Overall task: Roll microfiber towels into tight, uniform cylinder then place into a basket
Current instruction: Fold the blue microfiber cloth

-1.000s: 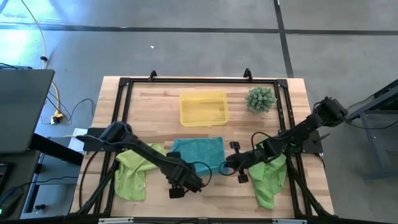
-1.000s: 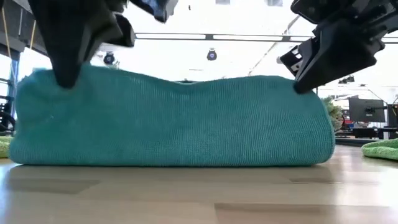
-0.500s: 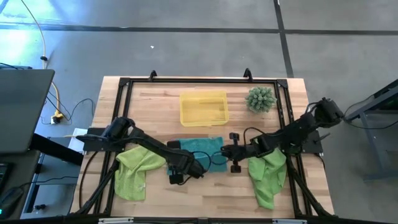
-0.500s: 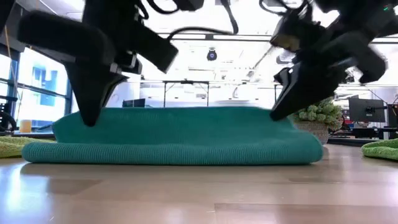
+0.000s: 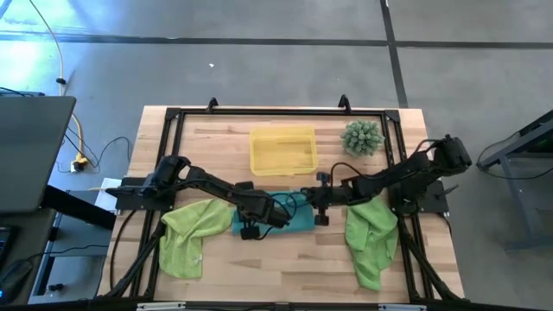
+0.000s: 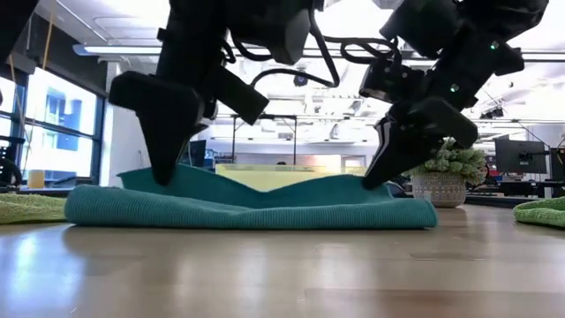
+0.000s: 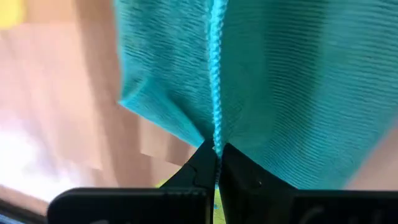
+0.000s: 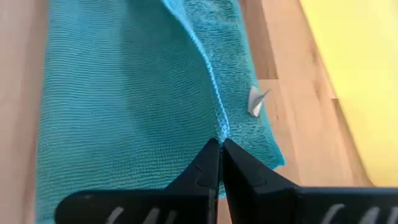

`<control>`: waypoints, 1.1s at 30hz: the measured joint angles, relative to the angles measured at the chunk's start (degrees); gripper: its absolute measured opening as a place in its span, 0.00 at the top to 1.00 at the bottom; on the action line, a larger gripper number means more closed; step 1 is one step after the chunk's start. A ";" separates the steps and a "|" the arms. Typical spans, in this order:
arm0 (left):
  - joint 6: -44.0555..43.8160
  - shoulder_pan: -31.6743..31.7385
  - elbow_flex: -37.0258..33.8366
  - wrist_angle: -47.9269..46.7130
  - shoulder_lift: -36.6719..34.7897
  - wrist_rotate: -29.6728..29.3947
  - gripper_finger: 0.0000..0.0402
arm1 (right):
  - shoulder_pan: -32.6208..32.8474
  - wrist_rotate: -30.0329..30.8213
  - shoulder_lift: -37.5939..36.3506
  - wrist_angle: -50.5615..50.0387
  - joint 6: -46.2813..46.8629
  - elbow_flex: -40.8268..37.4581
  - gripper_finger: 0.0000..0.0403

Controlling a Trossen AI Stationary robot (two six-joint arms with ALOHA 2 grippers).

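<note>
Both tools, left (image 7: 217,163) and right (image 8: 220,157), clamped on the teal towel (image 5: 289,212), arms low

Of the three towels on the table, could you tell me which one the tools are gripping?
The teal towel in the middle; both lime-green towels lie untouched at either side.

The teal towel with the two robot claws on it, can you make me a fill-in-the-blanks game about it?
1. Both grippers, left and right, are pinching the edge of the ____ towel.
2. Behind that towel, toward the far edge of the table, sits the yellow ____.
3. The other two towels lying on the table are lime-____.
4. The number of towels inside the basket is ____.

Missing words: teal; basket; green; zero
</note>
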 joint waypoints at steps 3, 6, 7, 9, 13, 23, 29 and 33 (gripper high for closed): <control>0.02 0.05 0.00 1.20 0.00 2.17 1.00 | -0.02 -2.29 0.00 0.04 1.37 0.00 1.00; 0.02 -0.09 0.00 1.45 0.00 2.01 1.00 | 0.03 -2.23 0.00 0.23 1.27 0.00 1.00; 0.02 -0.09 0.00 1.46 0.00 1.75 1.00 | 0.02 -1.91 0.00 0.44 1.03 0.00 1.00; -0.23 0.03 0.00 1.45 0.00 1.33 1.00 | -0.29 -1.19 0.00 1.09 -0.02 0.00 1.00; -2.21 0.32 0.00 -0.08 0.00 1.13 1.00 | -1.00 -0.30 0.00 2.19 0.25 0.00 1.00; -3.16 1.45 0.00 -2.18 0.00 -2.83 1.00 | -2.40 0.73 0.00 2.16 -0.32 0.00 1.00; -3.01 2.74 0.00 -2.06 0.00 -2.96 1.00 | -2.63 0.73 0.00 2.16 -0.32 0.00 1.00; -2.99 3.28 0.00 -1.99 0.00 -2.96 1.00 | -2.63 0.73 0.00 2.16 -0.32 0.00 1.00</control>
